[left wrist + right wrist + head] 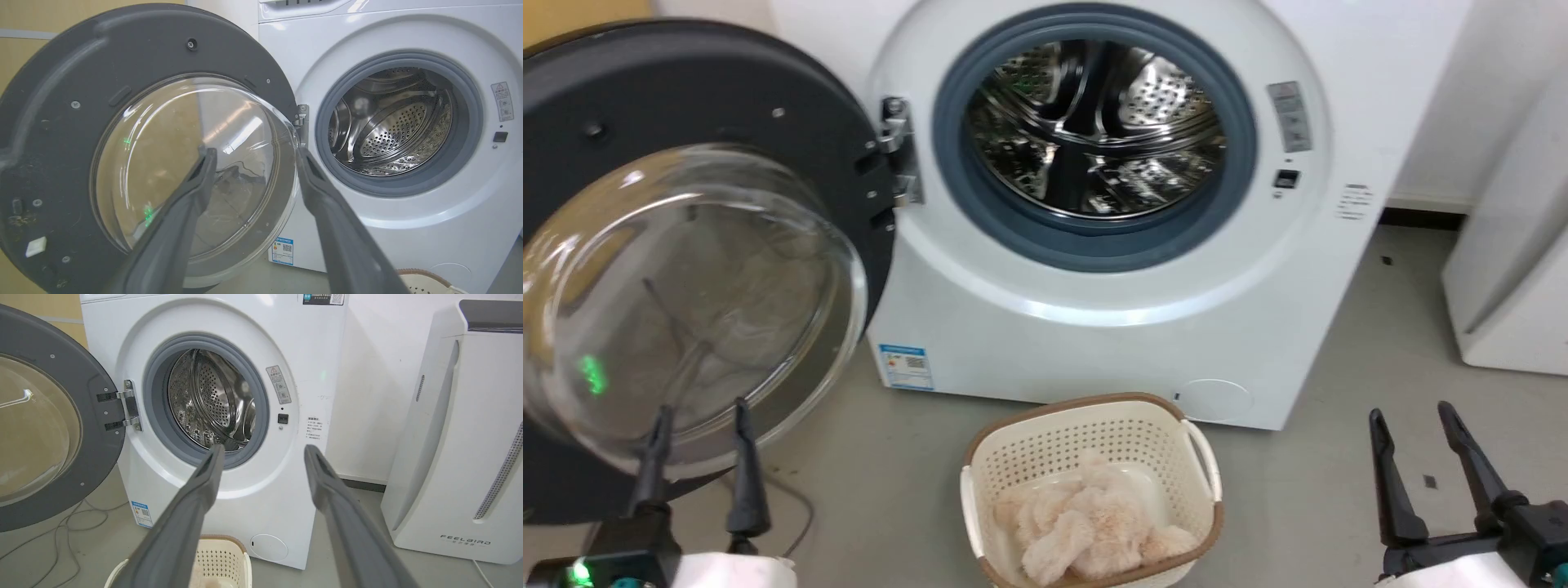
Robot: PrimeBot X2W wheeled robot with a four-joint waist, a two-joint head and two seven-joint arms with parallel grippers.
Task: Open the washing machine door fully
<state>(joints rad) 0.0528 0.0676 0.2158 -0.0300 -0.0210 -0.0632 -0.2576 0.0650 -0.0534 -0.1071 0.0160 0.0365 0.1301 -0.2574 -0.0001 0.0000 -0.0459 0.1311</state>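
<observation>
Fingers of the left gripper (701, 415) stand spread and hold nothing, their tips in front of the lower part of the glass bowl (686, 302); whether they touch it cannot be told. The right gripper (1411, 416) is likewise spread and empty, well apart, over the floor (1339, 490). One washing machine door (686, 90), a dark round disc with that single bulging clear bowl at its centre, hangs swung out to the left on one metal hinge (894, 151). One white washing machine (1111, 327) shows its steel drum (1094, 122), grey gasket (1094, 241) and one blue label (905, 366). One basket (1086, 406) before it holds pale cloth (1086, 523).
</observation>
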